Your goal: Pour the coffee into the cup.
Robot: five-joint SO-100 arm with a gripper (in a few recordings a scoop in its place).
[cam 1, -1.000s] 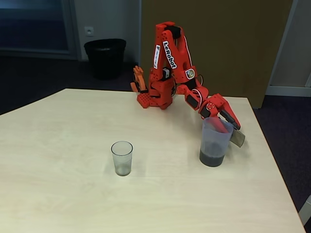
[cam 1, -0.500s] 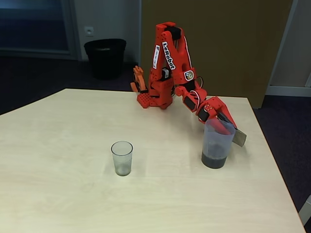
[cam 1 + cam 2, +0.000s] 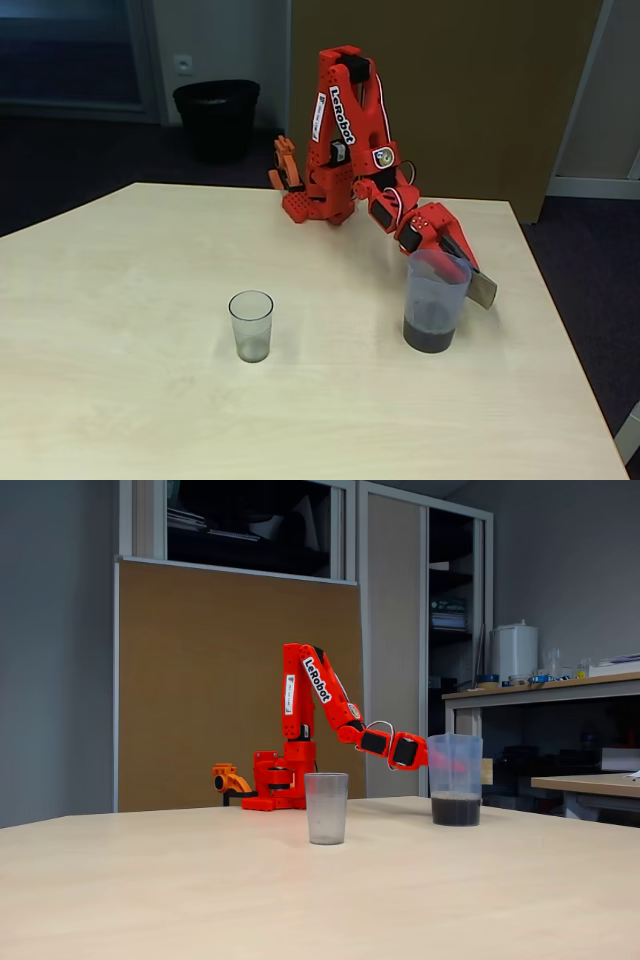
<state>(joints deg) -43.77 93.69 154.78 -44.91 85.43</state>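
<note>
The cup (image 3: 250,325) stands upright on the table (image 3: 130,380), well apart from the jaws, to their left in both fixed views. Farther back, the gripper (image 3: 452,262) is closed on the pitcher (image 3: 434,300) handle; coffee (image 3: 429,334) fills its bottom.

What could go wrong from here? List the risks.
1. The claw grips the pitcher only at its handle, so it could twist or slip when lifted.
2. The cup is small, light and narrow-mouthed; coffee may miss it, or a bump could topple it.
</note>
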